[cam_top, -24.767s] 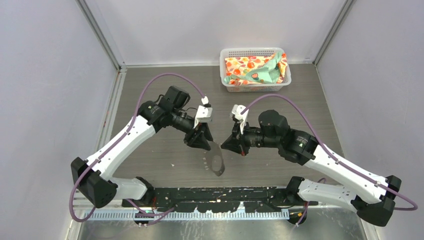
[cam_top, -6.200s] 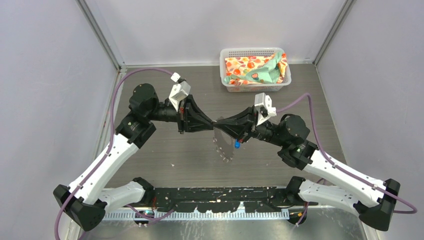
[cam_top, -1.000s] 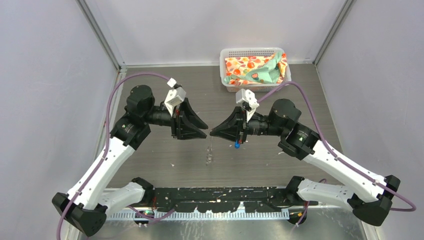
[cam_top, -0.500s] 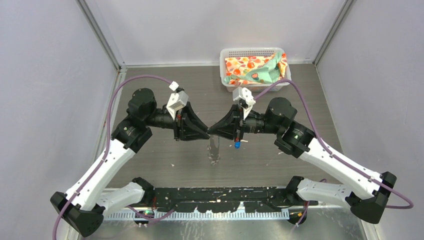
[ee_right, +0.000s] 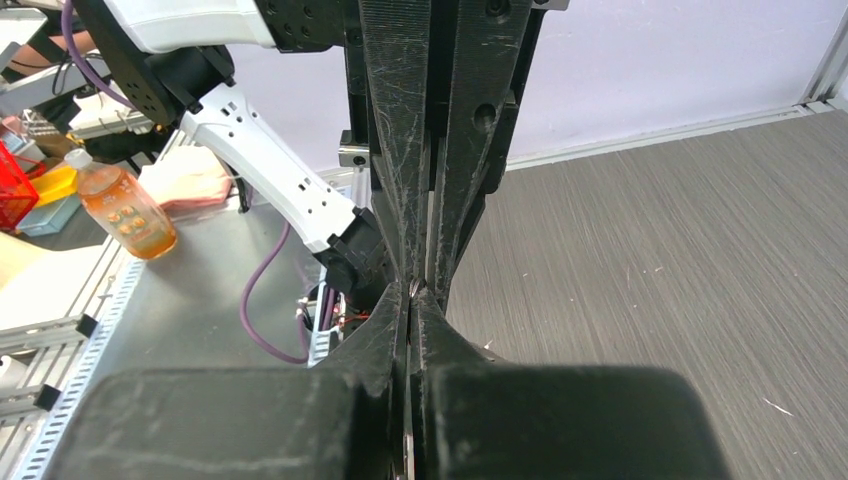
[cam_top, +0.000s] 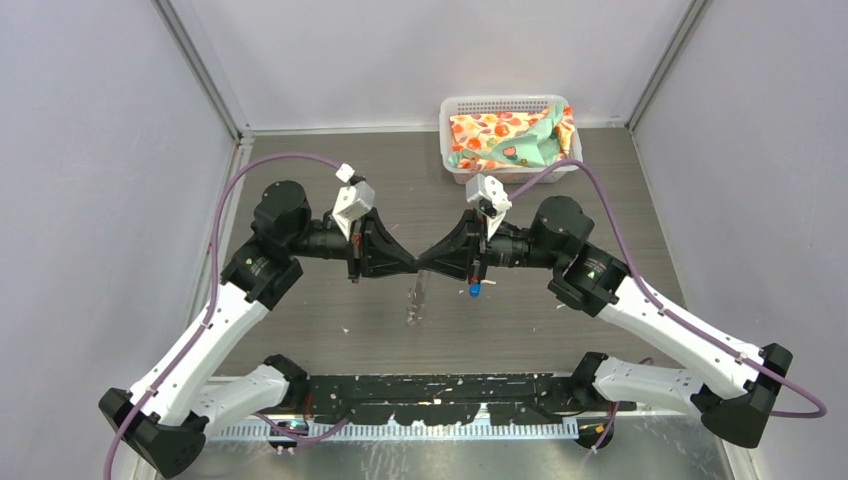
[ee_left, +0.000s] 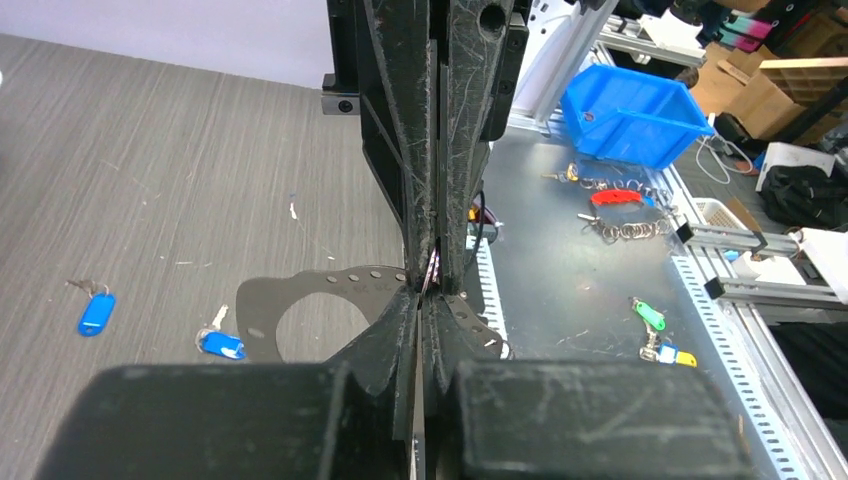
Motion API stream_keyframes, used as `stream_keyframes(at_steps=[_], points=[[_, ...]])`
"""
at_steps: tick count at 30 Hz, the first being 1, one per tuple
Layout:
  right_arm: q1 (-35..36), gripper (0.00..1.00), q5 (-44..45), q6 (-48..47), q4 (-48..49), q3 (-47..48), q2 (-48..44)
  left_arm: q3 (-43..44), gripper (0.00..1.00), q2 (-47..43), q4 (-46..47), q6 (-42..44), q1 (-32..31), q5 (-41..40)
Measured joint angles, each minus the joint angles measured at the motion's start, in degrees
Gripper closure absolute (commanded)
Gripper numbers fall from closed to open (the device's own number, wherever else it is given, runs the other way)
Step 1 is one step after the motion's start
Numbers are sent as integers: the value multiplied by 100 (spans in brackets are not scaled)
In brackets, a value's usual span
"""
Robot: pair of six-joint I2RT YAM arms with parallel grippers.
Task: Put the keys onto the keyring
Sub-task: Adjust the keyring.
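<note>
Currently the left end effector [cam_top: 412, 266] and right end effector [cam_top: 424, 265] meet tip to tip, both closed tight on the top of the keyring [cam_top: 416, 300], which hangs edge-on beneath them. Both wrists lie level, forearms pointing inward, elbows out. Two blue keys [ee_left: 220, 343] lie on the surface [cam_top: 400, 170], apart from the keyring.

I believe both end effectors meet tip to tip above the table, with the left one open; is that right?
No: the left end effector is shut, as the left wrist view shows. It does meet the right end effector tip to tip above the table.
</note>
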Motion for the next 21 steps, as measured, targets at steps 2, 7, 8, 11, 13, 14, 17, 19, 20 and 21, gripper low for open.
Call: stream_keyframes(at_steps=[2,7,8,11,13,14,17,19,20,21], points=[[0,98,0,4,9,0,-4,0,98,0,37,-120,0,-9],[-2,70,4,61,42,0,-13,-4,99,2,142,-352,0,-35],[0,63,4,79,39,0,-22,-11,99,2,153,-352,0,-46],[17,51,57,120,-74,4,-87,-33,99,0,133,-118,2,-81],[48,48,170,74,-348,61,-166,-42,100,-42,-44,358,-7,-76],[42,48,247,46,-540,114,-221,-44,99,-76,-142,588,-15,-72],[31,47,444,-48,-1054,323,-382,-44,100,-245,-570,1532,-17,-70],[31,47,584,-85,-1375,503,-509,-44,100,-391,-914,2312,-20,-72],[31,47,667,-101,-1515,570,-592,-44,99,-424,-997,2507,-22,-70],[31,47,739,-101,-1587,592,-667,-44,99,-481,-1145,2896,-35,-72]])
